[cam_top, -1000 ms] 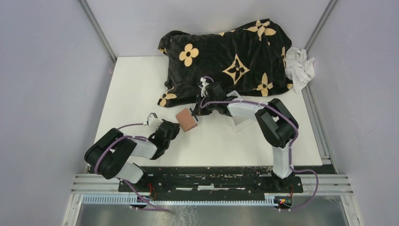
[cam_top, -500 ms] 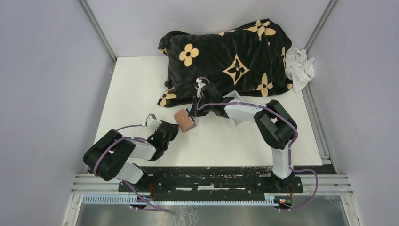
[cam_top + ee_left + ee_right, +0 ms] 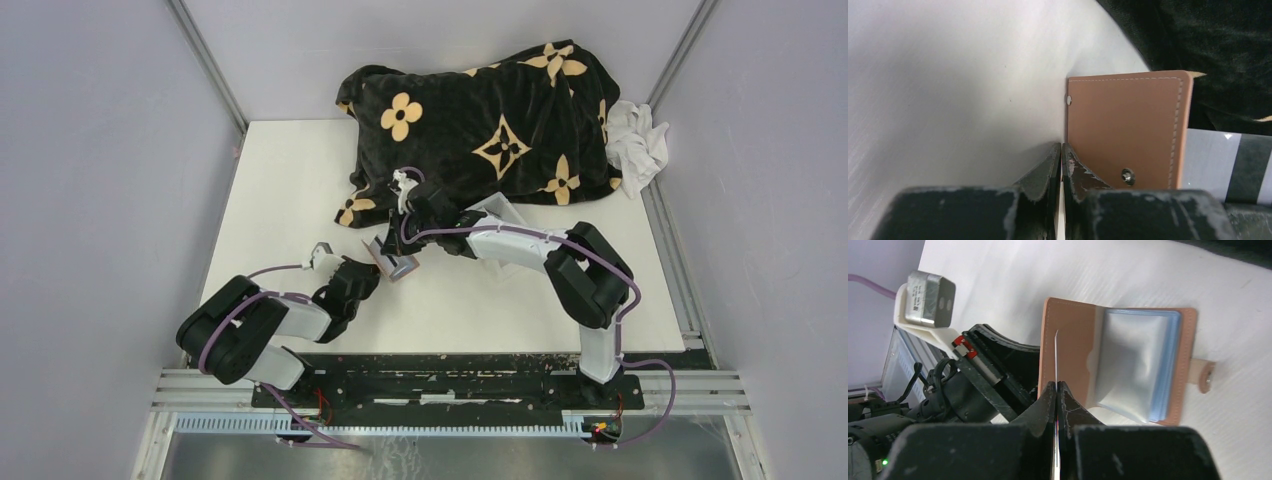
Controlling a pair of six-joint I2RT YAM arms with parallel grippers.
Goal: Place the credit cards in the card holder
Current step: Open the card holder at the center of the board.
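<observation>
The brown leather card holder [image 3: 393,260] lies opened near the middle of the table. Its tan flap [image 3: 1070,345] and clear sleeves [image 3: 1133,360] face the right wrist camera. My left gripper [image 3: 367,272] is shut on nothing; its closed tips are against the holder's edge. My right gripper [image 3: 1056,386] is shut on a credit card [image 3: 1055,352], seen edge-on, its tip over the flap. From the left wrist the same grey card with a dark stripe [image 3: 1205,160] shows behind the holder.
A black blanket with tan flower shapes [image 3: 480,120] is heaped at the back of the table. A white cloth [image 3: 637,140] lies to its right. A clear tray [image 3: 493,208] peeks from under the right arm. Grey walls stand on both sides.
My right gripper has carried the card leftward to the card holder. The holder's cover has swung open, showing the clear sleeves, with the left gripper's closed tips against it.
</observation>
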